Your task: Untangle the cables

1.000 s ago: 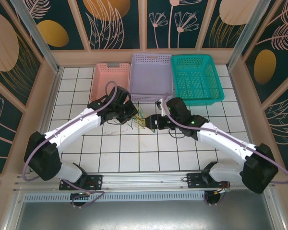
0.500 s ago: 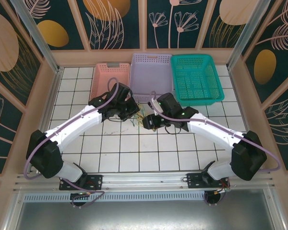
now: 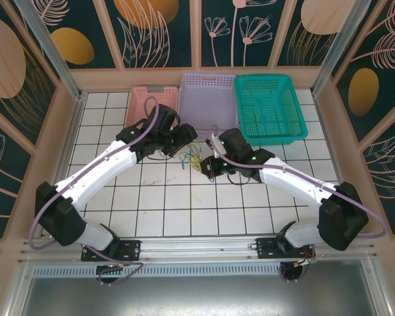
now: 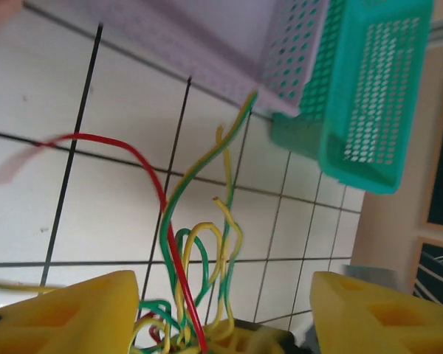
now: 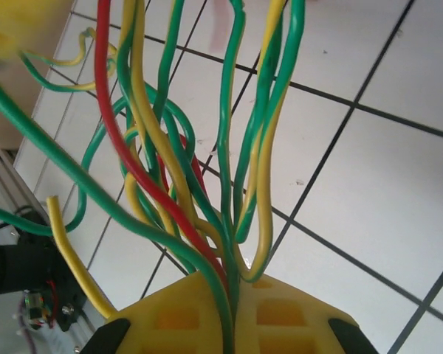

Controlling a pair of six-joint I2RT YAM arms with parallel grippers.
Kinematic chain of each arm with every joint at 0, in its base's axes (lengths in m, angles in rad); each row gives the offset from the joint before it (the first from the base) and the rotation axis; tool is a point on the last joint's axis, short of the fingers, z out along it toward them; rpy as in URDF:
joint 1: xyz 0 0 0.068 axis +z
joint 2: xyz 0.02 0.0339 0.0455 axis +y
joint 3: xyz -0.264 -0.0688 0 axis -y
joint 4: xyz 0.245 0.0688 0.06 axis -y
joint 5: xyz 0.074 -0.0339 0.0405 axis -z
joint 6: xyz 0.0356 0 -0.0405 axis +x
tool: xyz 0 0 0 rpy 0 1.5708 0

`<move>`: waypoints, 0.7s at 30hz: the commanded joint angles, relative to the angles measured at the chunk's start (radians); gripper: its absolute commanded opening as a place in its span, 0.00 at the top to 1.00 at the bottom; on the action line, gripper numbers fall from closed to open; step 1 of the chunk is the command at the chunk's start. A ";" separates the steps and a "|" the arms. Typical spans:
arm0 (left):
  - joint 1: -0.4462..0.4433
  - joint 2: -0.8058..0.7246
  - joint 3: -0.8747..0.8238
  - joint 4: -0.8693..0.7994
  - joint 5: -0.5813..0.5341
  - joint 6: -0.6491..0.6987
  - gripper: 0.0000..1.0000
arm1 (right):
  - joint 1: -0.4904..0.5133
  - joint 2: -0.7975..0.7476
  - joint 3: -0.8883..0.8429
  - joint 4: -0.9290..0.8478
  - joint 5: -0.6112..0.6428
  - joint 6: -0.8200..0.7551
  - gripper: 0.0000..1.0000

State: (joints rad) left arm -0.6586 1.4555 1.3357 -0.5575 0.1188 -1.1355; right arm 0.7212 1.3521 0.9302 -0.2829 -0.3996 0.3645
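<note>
The cables (image 3: 191, 160) are a tangle of green, yellow and red wires (image 5: 184, 169) held up above mid-table between both arms. My right gripper (image 5: 234, 299) is shut on the bundle, and several green, yellow and red strands run out from between its yellow fingers. From above, the right gripper (image 3: 207, 166) sits at the bundle's right side. My left gripper (image 4: 225, 310) stands open, its yellow fingers (image 4: 66, 310) wide apart on either side of the loose wire ends (image 4: 207, 243). It grips nothing. Seen from above, the left gripper (image 3: 186, 137) hovers just left of the tangle.
Three baskets line the back of the tiled table: pink (image 3: 139, 108), lilac (image 3: 207, 99) and teal (image 3: 270, 108). In the left wrist view the lilac basket (image 4: 229, 37) and the teal basket (image 4: 369, 96) lie close behind the wires. Wooden walls border both sides.
My right gripper has closed on the bundle. My left gripper has opened, let go of the wires and shifted back toward the baskets.
</note>
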 commanded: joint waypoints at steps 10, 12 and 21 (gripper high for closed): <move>0.002 -0.225 -0.338 0.399 0.296 0.035 0.54 | -0.216 -0.125 -0.095 0.255 -0.361 0.308 1.00; 0.002 -0.211 -0.386 0.472 0.340 0.028 0.53 | -0.235 -0.120 -0.092 0.284 -0.406 0.352 1.00; 0.002 -0.122 -0.384 0.648 0.384 0.046 0.40 | -0.235 -0.076 -0.033 0.258 -0.496 0.443 1.00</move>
State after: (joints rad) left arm -0.6582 1.3170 0.9424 -0.0532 0.4629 -1.0946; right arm 0.4839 1.2663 0.8619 -0.0551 -0.8162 0.7597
